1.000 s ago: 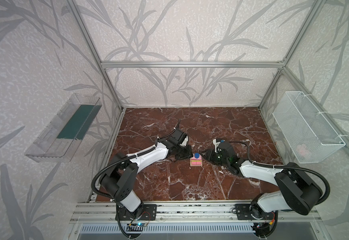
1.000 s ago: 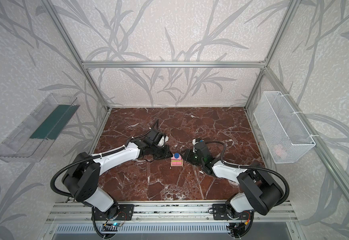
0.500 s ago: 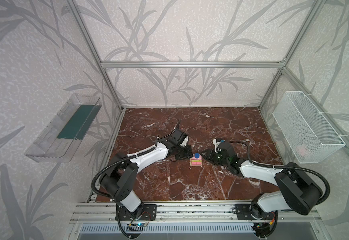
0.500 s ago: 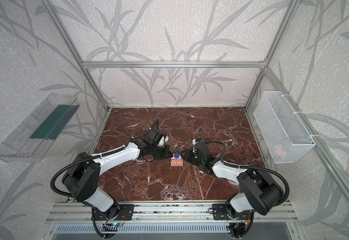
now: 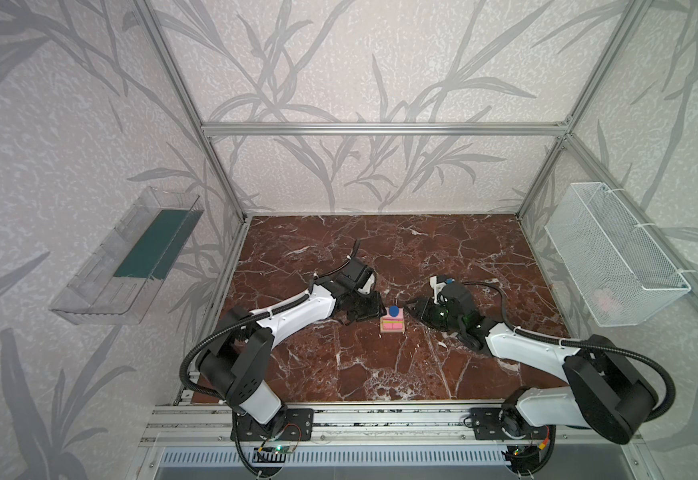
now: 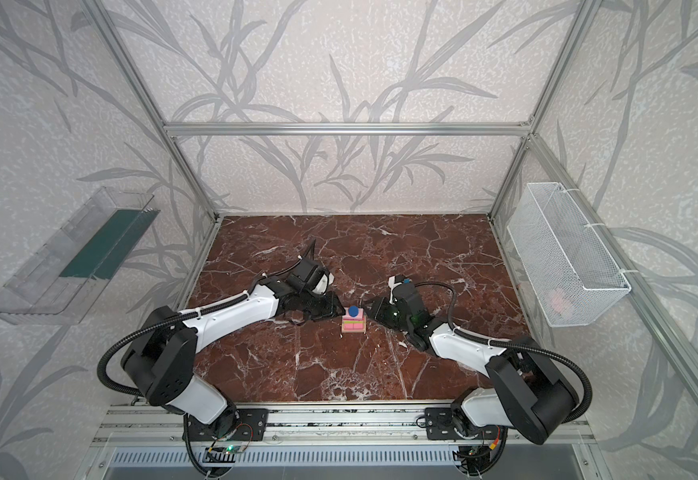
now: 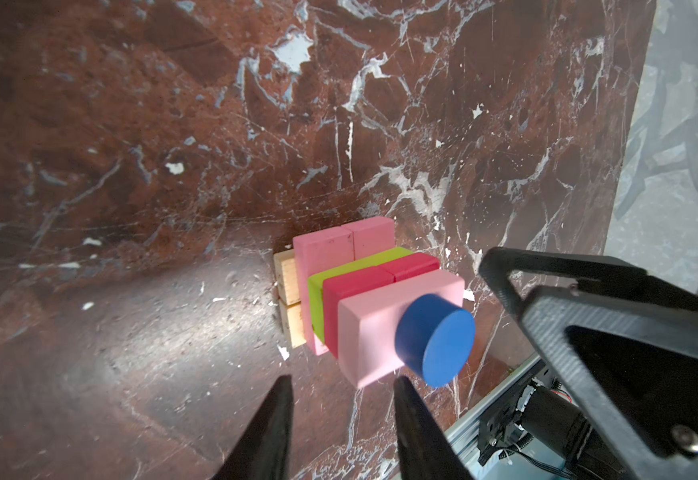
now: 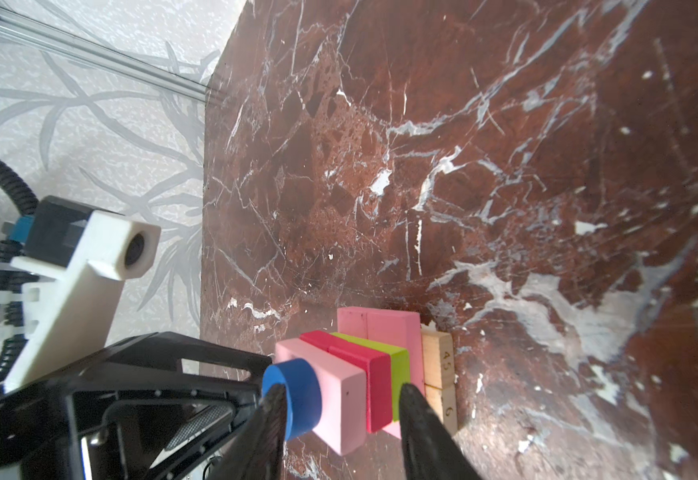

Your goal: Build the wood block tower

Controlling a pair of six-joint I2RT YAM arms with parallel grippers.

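Left wrist view: the left jaws stand partly open with nothing between them, their two black tips ending just short of the small stacked wood block tower [image 7: 360, 299]. The right jaws, seen from the right wrist, are parted about as wide and clamp nothing that shows. Their tips overlap the stack in that picture, and I cannot tell whether they touch it. Both pairs are turned on their sides, one tip high and one low, which suits reaching the stack from its flank.

The tower stands near the middle of the red-brown marble table [image 7: 131, 166], between the two arms. Two numbered tan wooden bars [image 7: 287, 282] lie lowest, with two pink wooden bars [image 7: 326, 249] across them. Above come a lime-green wooden bar [image 7: 318, 299], two red wooden cubes [image 7: 355, 291] and a paler pink bar [image 7: 380, 332], with a round blue wooden disc [image 7: 434, 345] topmost. The build looks complete. The disc is the highest piece, so I judge a sideways brush would shift it first.

In both top views the table around the tower is bare, so each arm has room to draw straight back. The front aluminium rail [image 5: 380, 415], clear plastic wall tray [image 5: 131, 266] and white wire basket [image 5: 613, 266] are well apart.
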